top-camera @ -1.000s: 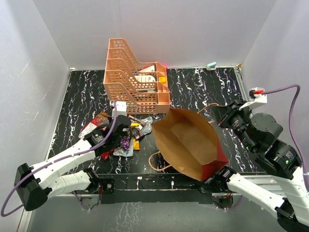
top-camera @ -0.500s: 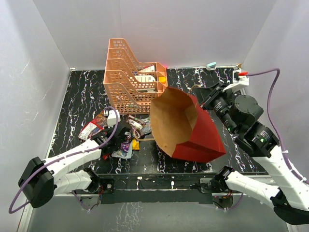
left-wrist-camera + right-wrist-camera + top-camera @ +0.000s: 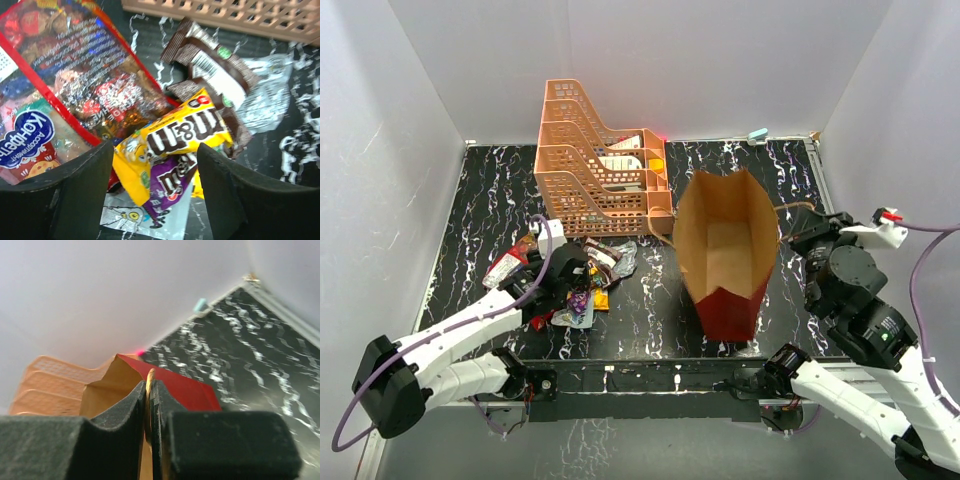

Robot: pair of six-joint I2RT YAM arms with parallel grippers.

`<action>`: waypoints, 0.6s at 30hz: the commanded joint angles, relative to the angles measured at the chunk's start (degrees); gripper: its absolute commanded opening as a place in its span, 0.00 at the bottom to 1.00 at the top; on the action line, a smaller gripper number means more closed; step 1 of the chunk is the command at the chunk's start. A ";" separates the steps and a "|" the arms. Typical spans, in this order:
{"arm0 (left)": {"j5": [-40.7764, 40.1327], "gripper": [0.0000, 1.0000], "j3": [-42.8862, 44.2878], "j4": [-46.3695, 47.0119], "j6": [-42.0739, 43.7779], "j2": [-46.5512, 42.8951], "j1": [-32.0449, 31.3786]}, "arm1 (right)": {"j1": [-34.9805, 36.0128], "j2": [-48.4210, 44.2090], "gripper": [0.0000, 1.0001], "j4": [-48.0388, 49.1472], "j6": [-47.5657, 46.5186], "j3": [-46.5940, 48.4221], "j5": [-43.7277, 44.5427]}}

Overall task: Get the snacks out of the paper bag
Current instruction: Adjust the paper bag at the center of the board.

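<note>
The paper bag (image 3: pixel 730 305) stands upright at centre right, dark red outside, and only brown paper shows inside its open mouth. My right gripper (image 3: pixel 798 238) is at its right rim, shut (image 3: pixel 149 385) on a thin tan handle of the bag (image 3: pixel 185 387). The snacks lie in a heap on the left. They include a large red bag (image 3: pixel 60 100), a yellow packet (image 3: pixel 175 132), a purple one (image 3: pixel 172 185), brown wrappers (image 3: pixel 210 70) and a silver one (image 3: pixel 617 262). My left gripper (image 3: pixel 572 283) hangs open (image 3: pixel 154 147) just over the yellow and purple packets.
An orange lattice tray rack (image 3: pixel 595 160) with items in it stands at the back, close behind the snack heap and the bag. A small teal object (image 3: pixel 757 133) lies at the far wall. Grey walls close in the black marbled table (image 3: pixel 490 200).
The right arm swung the bag from tipped on its side, mouth to the left, to upright and further right. The left gripper opened over the snack heap.
</note>
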 commanded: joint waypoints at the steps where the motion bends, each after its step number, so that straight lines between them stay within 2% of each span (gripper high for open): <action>1: 1.02 0.70 5.14 -2.40 1.52 -2.85 0.37 | 0.09 -2.26 0.13 -12.28 8.46 -2.31 12.12; 9: 3.27 0.89 11.42 -4.94 4.76 -7.17 0.37 | 0.11 -9.08 0.23 -19.33 10.54 -3.59 14.80; 13: 2.67 0.98 15.03 -6.88 6.45 -9.31 0.39 | 0.05 -11.35 0.40 -20.70 8.74 -0.76 11.92; 15: 2.57 0.98 17.12 -7.67 7.83 -10.19 0.39 | 0.06 -11.46 0.49 -20.65 6.17 1.84 9.68; 18: 2.57 0.98 21.26 -9.24 10.22 -11.08 0.43 | 0.11 -10.99 0.67 -20.73 1.37 6.86 4.61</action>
